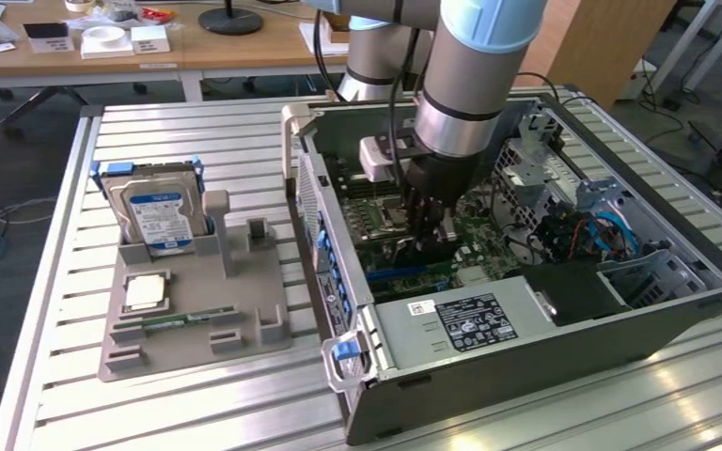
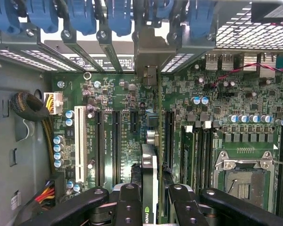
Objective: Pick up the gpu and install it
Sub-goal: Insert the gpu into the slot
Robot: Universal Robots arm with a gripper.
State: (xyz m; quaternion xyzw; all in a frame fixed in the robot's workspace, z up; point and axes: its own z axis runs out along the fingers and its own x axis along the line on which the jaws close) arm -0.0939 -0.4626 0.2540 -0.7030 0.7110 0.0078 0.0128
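Clearly the gripper [image 2: 153,203] is partly closed, its two dark fingers [image 2: 129,205] clamping the gpu [image 2: 149,172] from either side. The card stands on edge, seen along its thin top, over the motherboard [image 2: 127,96] and running in line with the long black slots [image 2: 115,141]. Whether its lower edge has entered a slot I cannot tell.

The likely risk is misalignment. If the card sits a little to one side of its slot, or tilts in the grip, pushing down would press its contacts onto the slot's wall or nearby components instead of seating them. Its far end could also catch on the metal frame at the rear of the case [image 1: 662,310].

In the exterior view the arm [image 1: 474,75] comes down steeply from twelve o'clock into the open case, wrist pointing almost straight down. At nine o'clock from it, well apart, a grey tray [image 1: 185,343] carries a hard drive [image 1: 154,211].
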